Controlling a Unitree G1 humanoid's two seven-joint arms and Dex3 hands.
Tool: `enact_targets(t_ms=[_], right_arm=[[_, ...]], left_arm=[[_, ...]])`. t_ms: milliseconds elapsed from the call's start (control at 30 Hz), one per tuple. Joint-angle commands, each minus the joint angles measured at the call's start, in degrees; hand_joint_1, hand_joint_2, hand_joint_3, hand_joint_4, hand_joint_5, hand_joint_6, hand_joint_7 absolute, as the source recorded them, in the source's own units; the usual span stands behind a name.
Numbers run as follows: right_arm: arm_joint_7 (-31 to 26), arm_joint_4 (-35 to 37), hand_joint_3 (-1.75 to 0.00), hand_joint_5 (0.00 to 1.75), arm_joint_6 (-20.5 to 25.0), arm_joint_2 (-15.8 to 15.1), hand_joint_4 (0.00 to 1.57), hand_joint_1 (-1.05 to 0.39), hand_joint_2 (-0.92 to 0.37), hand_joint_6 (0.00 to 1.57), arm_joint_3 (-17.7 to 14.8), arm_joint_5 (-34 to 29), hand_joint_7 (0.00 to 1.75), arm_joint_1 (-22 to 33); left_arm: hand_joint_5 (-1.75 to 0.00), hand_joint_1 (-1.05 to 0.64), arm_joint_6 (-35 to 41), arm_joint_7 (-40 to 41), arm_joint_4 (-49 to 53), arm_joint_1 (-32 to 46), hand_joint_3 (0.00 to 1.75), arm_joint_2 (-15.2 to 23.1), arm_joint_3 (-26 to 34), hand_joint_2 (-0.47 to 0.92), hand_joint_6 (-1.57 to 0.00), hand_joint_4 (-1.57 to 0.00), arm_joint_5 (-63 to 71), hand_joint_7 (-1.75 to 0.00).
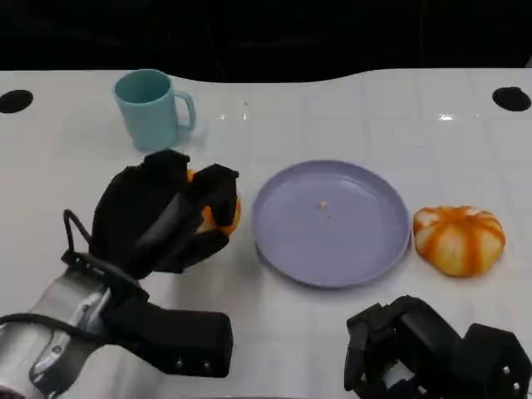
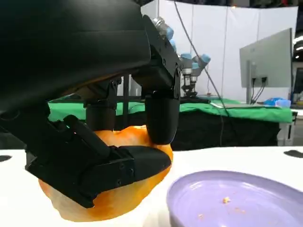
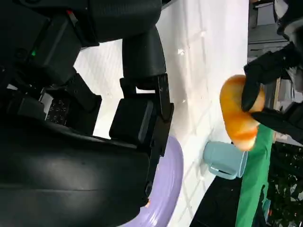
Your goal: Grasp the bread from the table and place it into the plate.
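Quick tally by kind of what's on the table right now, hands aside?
Bread: 2, one gripped by the left hand at, one right of the plate
Plate: 1, purple
Mug: 1, teal
Total: 4

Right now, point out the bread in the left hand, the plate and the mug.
bread (image 2: 111,203): left wrist view, on its lower orange crust below the fingers.
left hand (image 1: 162,218): head view, on its black back.
plate (image 1: 287,258): head view, on its near-left rim.
mug (image 1: 148,112): head view, on its teal side wall.

Head cam looks down at table; wrist cams sit close behind their hands, all sharing plate.
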Motion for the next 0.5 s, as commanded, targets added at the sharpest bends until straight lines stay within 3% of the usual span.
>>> enact_targets(t_ms=[33, 500], right_arm=[[-0.1, -0.89, -1.36, 1.3, 0.85, -0.48, 1.54, -1.05, -0.11, 1.57, -0.41, 0.37, 1.05, 0.29], [-1.06, -1.29, -1.35, 1.3, 0.15, -0.43, 1.54, -1.05, -0.12, 1.57, 0.11, -0.8, 1.06, 0.76]], left_arm=[[-1.75, -0.26, -1.7, -1.45, 2.44, -4.01, 0.94, -1.61, -0.33, 0.47, -0.62, -0.82, -1.26, -1.75], [-1.75, -0.25, -4.09, 1.65, 15.19, -12.62, 1.04, -9.41, -5.0, 0.37, -0.67, -0.86, 0.59, -1.75]])
